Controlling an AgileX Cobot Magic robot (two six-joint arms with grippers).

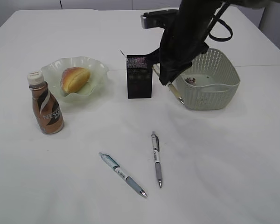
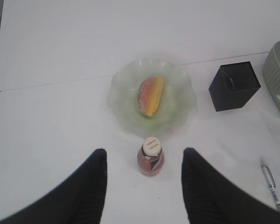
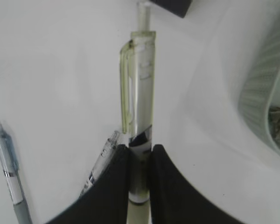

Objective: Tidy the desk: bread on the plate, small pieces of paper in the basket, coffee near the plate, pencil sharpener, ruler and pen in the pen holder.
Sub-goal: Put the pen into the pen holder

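My right gripper [image 3: 139, 149] is shut on a clear pen [image 3: 139, 93], which hangs slanted between the black mesh pen holder [image 1: 139, 77] and the basket [image 1: 214, 93]. Two more pens [image 1: 123, 175] [image 1: 156, 158] lie on the table in front. Bread [image 1: 74, 79] rests on the green wavy plate [image 1: 95, 70], and the coffee bottle [image 1: 45, 105] stands just in front of it. High over that bottle [image 2: 150, 161], my left gripper [image 2: 144, 150] is open and holds nothing. Small paper bits [image 1: 191, 80] lie in the basket. The pencil sharpener is out of view, and a thin thing, most likely the ruler, sticks up out of the pen holder.
A seam between two tabletops [image 1: 261, 65] runs behind the basket. My right arm [image 1: 186, 32] reaches down from the back right over the basket's left rim. The left arm does not show in the exterior view.
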